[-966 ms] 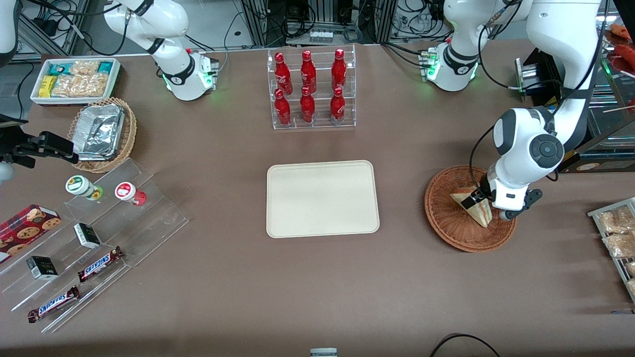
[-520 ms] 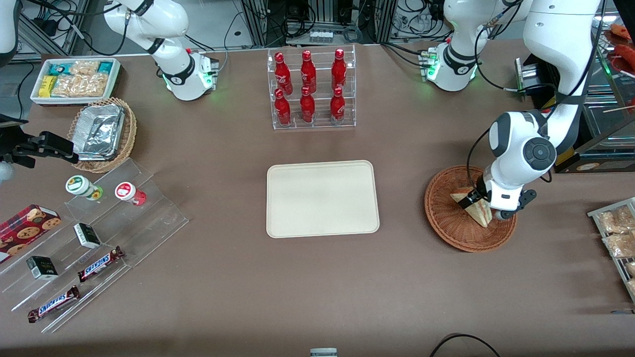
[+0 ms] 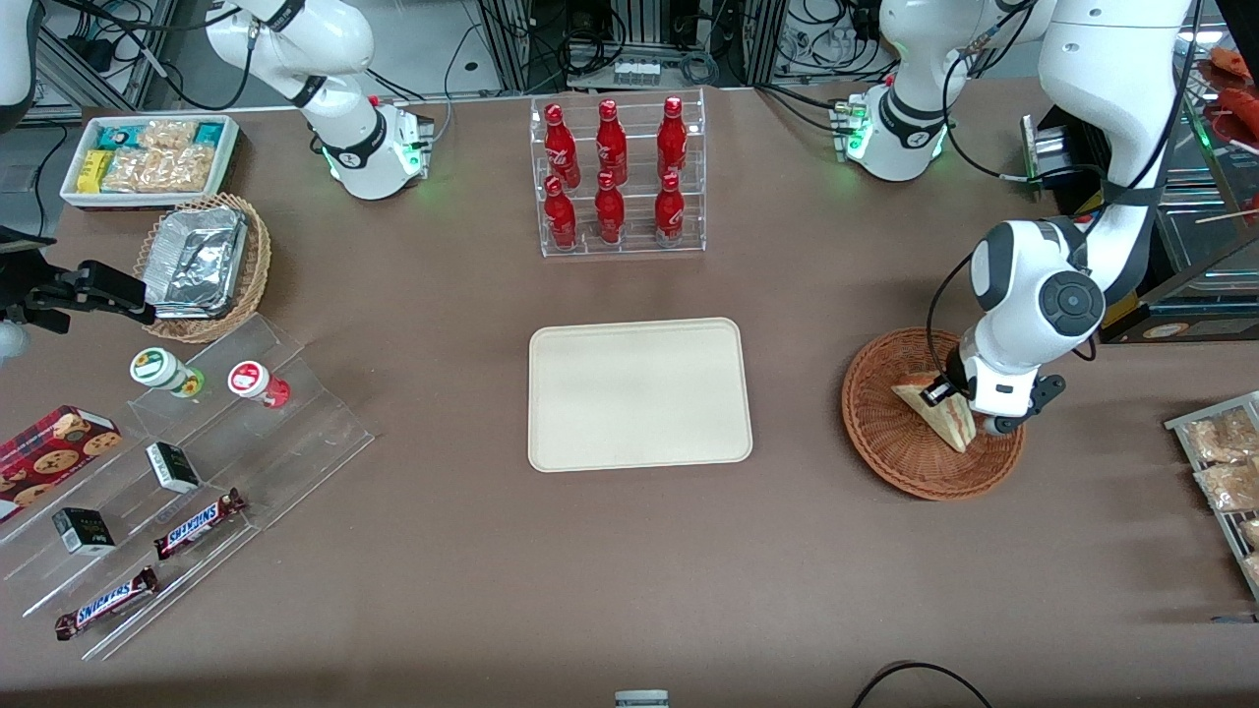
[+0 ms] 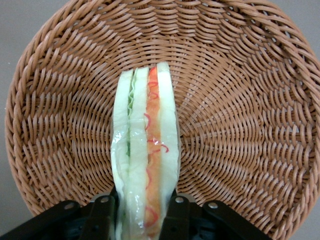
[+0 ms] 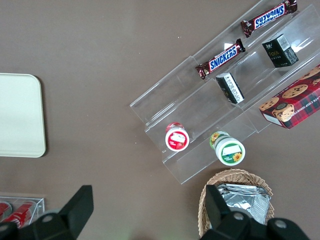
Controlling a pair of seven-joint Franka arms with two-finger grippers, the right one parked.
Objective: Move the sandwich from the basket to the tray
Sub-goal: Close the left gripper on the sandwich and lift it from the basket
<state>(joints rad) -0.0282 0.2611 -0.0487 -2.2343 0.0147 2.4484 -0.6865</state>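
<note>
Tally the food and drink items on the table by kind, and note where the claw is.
Red bottles: 6
Snickers bars: 2
Sandwich: 1, gripped by the claw over the basket
Lidded cups: 2
Cookie box: 1
Total: 12

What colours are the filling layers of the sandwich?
Pale green and orange with red streaks, between white bread; the sandwich shows best in the left wrist view.

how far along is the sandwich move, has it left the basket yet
Done: the end effector has reached the sandwich, one finger on each bread face, shut on it. In hand: the grasp only; the sandwich is not out of the basket, its wicker right under it. Left: lift it out, carry it toward the parked arm's end to the tray, which holds nothing, and release.
</note>
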